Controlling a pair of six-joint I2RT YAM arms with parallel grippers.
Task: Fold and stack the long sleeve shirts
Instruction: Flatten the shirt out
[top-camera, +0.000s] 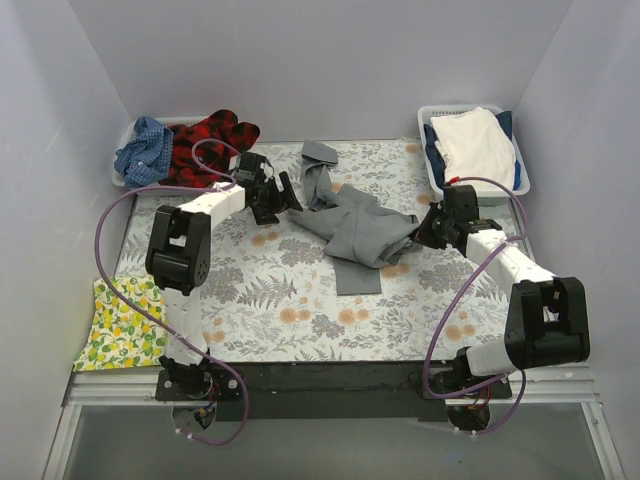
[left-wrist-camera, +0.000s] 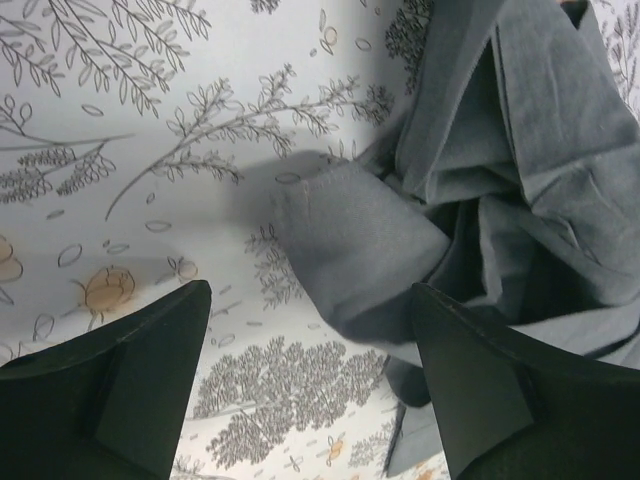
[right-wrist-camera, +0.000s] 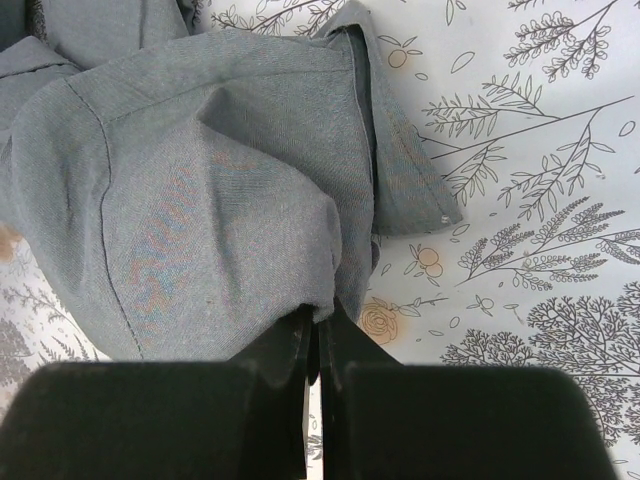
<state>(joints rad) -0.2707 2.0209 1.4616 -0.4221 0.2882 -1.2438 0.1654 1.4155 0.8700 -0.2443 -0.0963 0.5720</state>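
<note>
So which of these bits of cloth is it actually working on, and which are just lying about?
Job: grey shirt; red-black plaid shirt; blue checked shirt.
Lying about: yellow lemon-print cloth; fern-print table cover; basket on the right holding white cloth, role unclear.

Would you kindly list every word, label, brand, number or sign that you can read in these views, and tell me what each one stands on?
None: no view shows any readable text.
The grey shirt shows no label or print on the parts in view.
The table cover bears only fern and flower drawings.
The lemon-print cloth bears only lemons and leaves.
</note>
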